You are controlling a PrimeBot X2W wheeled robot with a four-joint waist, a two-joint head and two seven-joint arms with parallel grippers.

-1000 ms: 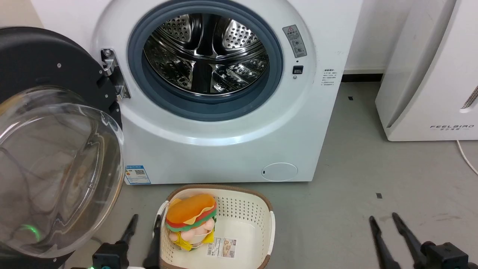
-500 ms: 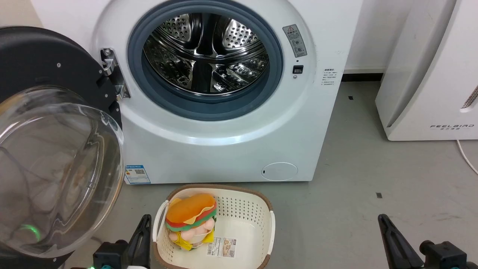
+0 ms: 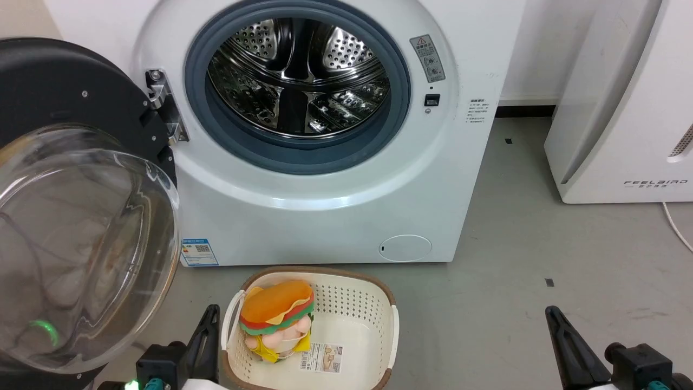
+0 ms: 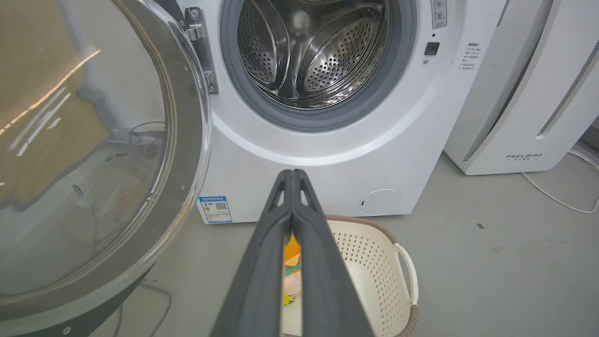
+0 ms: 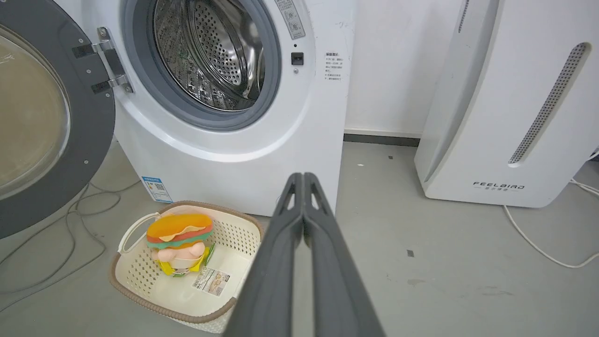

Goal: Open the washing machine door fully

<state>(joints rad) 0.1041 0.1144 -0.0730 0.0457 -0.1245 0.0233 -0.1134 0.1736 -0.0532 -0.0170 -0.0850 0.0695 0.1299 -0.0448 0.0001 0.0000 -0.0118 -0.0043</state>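
Left claw and right claw, both pinched closed, hang over grey floor.

The left gripper and right gripper have long dark grey fingers that taper to narrow tips, with slim triangular cut-outs near the ends. Each sits on a boxy black mount with teal trim. The left one carries a small green light.

You can count nine things here.
You have one washing machine, and on it one round door, one blue label and one round flap. You also have one basket, one burger toy, one other white machine and two hands: one left hand and one right hand.
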